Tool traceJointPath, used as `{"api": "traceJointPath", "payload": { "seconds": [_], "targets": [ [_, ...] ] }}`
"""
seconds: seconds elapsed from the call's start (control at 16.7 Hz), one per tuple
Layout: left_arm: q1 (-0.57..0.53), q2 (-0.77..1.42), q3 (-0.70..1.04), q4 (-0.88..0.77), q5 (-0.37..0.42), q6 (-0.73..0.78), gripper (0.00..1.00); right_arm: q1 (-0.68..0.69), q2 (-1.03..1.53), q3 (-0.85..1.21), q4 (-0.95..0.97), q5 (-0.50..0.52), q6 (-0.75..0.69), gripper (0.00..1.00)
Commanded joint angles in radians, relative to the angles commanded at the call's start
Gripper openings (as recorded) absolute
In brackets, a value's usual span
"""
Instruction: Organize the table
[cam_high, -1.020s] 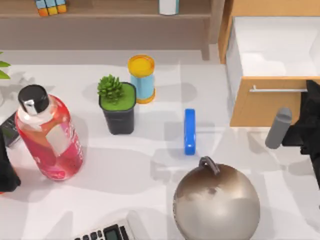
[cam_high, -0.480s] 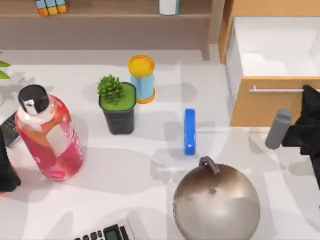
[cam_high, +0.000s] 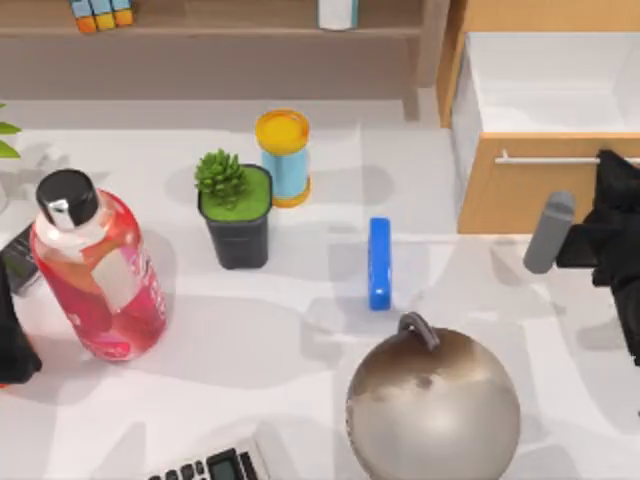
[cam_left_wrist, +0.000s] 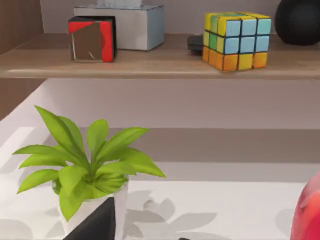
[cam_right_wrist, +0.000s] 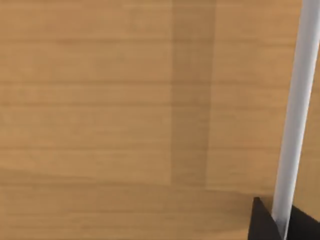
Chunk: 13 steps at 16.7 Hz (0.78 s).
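Note:
The pale table (cam_high: 280, 340) holds a red bottle (cam_high: 98, 275), a potted succulent (cam_high: 235, 215), a yellow-and-blue cylinder (cam_high: 284, 157), a blue bar (cam_high: 379, 263), a metal ball-shaped object (cam_high: 433, 405) and a calculator (cam_high: 215, 467). At the right edge my right gripper (cam_high: 612, 162) is at the thin metal handle (cam_high: 545, 158) of the light-wood drawer (cam_high: 525, 195). In the right wrist view the handle (cam_right_wrist: 295, 115) runs between the dark fingertips of that gripper (cam_right_wrist: 282, 224). My left arm (cam_high: 12, 345) is parked at the left edge.
A grey cylinder (cam_high: 548, 232) sticks out beside the right arm. The brown shelf (cam_high: 210, 30) at the back carries a colour cube (cam_left_wrist: 236, 40) and boxes (cam_left_wrist: 120, 26). A leafy plant (cam_left_wrist: 85, 165) stands at the far left.
The drawer front has slid toward the back, into the cabinet, and my right gripper and the grey cylinder moved with it. The left arm has not moved.

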Motion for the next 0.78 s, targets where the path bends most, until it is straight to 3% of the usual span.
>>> {"api": "traceJointPath", "payload": {
  "seconds": [0.78],
  "targets": [
    [0.000,0.000,0.000,0.000,0.000,0.000,1.00,-0.046,0.069,0.177,-0.131,-0.044,0.001,0.00]
  ]
}}
